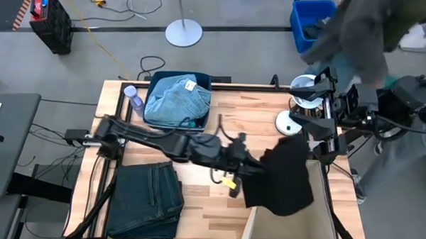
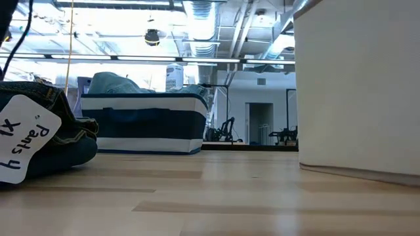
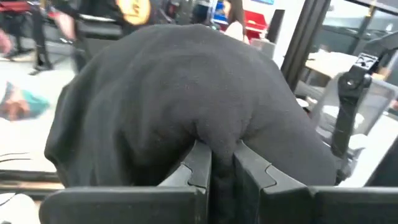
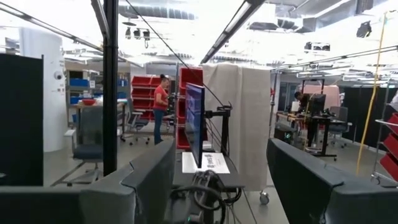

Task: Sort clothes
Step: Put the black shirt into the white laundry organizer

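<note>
My left gripper reaches from the table's left to mid-table and is shut on the black shirt, which hangs over the left part of the beige fabric box. The shirt fills the left wrist view. The light blue denim piece lies in the dark blue bin at the far side. The dark green-grey jeans lie folded on the table's near left; their paper tag shows in the low view. I cannot pick out the teal-green top. My right gripper is open and empty at the table's far right. My left gripper pinches a bunched fold of the black shirt between its two fingers. The fingers come about level from the table's left. The shirt bulges beyond the fingertips and hangs slack, lifted clear of the table, above the beige box's left wall.
A person leans in at the far right, by a blue crate on the floor. Two white round objects and a plastic bottle stand near the far edge. Bare wood lies between jeans and box.
</note>
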`<state>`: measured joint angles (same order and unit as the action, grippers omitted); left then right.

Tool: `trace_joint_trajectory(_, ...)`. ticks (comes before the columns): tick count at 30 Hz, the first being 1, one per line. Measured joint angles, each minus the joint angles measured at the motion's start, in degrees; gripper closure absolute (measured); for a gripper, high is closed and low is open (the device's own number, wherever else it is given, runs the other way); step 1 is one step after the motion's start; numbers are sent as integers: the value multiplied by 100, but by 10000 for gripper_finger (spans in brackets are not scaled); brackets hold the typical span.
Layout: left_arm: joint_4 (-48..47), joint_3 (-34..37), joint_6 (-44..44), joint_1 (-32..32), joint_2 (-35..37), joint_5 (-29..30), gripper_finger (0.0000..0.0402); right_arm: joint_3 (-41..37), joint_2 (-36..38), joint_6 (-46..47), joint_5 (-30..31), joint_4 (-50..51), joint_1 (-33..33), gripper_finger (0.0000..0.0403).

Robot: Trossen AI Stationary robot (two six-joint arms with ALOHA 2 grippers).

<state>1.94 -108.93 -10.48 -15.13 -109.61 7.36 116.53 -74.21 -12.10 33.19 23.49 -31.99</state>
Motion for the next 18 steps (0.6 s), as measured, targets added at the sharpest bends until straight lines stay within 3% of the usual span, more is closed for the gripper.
trace_joint_trajectory(12, -1664, -2559, -489, -10, -1789, -1035, 375, 0, 13, 3, -4, -33, -62, 133)
trace_joint_trajectory(15, -1741, -2543, -822, -37, -1934, -1113, 362, 0, 12, 4, -9, -16, -62, 133)
trace_joint_trajectory(18, -1950, -2491, -1022, -66, -1935, -825, 314, 0, 2, 24, -13, 5, -65, 133)
